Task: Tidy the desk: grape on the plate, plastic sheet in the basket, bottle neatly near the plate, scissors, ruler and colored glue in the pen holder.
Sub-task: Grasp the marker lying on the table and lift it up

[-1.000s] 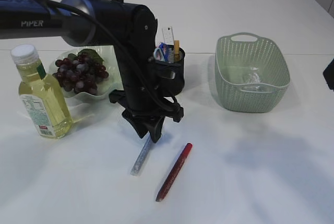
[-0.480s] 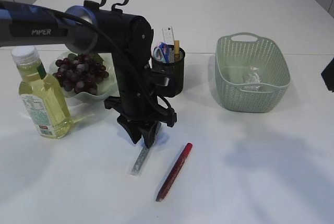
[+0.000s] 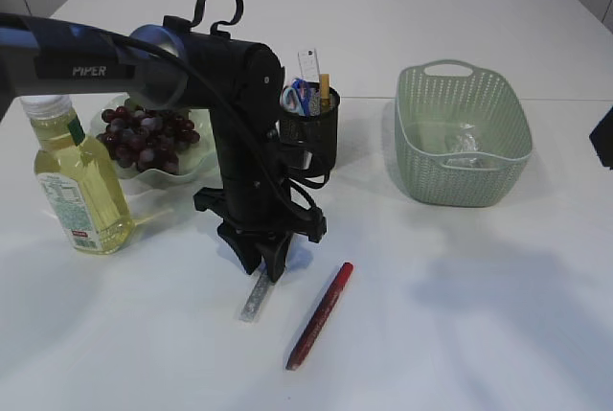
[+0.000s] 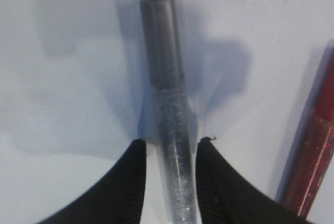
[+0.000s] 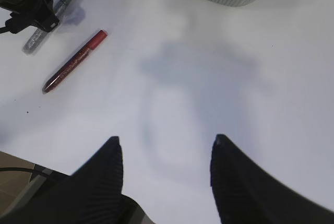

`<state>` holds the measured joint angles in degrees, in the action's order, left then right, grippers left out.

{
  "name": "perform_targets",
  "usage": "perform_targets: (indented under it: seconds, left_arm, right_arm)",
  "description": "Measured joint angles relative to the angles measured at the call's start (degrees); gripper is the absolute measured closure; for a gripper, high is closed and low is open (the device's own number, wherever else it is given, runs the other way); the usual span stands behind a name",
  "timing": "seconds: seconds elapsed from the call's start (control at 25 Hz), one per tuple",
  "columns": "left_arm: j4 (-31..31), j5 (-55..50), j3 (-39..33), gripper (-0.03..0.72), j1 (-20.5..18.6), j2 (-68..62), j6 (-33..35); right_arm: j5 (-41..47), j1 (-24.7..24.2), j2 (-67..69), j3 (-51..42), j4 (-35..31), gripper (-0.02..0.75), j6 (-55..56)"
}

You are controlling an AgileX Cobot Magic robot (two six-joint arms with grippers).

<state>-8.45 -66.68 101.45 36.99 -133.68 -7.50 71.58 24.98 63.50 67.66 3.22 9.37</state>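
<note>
Left wrist view: the left gripper [image 4: 169,153] straddles the silver glitter glue pen [image 4: 169,125] at frame centre, jaws narrowly apart. Right gripper [image 5: 166,153] gapes wide, empty.

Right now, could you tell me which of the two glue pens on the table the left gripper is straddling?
The silver glue pen: it lies between the left gripper's fingers, while the red one lies free beside it.

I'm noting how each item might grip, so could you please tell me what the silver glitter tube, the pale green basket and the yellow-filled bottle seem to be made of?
Silver glitter tube: likely clear plastic, glossy, since sparkly filling shows through; its grey cap looks matte.
Pale green basket: probably moulded plastic, matte, with a regular perforated wall.
Yellow-filled bottle: clear plastic or possibly glass, shiny, with a white cap and paper-like label.
</note>
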Motion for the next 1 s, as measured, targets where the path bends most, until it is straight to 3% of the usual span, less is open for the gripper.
perform_targets:
  seconds: [1.0]
  left_arm:
    - [-1.5,0.9,0.0,0.455,0.0,0.0,0.0]
  right_arm:
    - [0.1,0.0,0.0,0.0,0.0,0.307,-0.5]
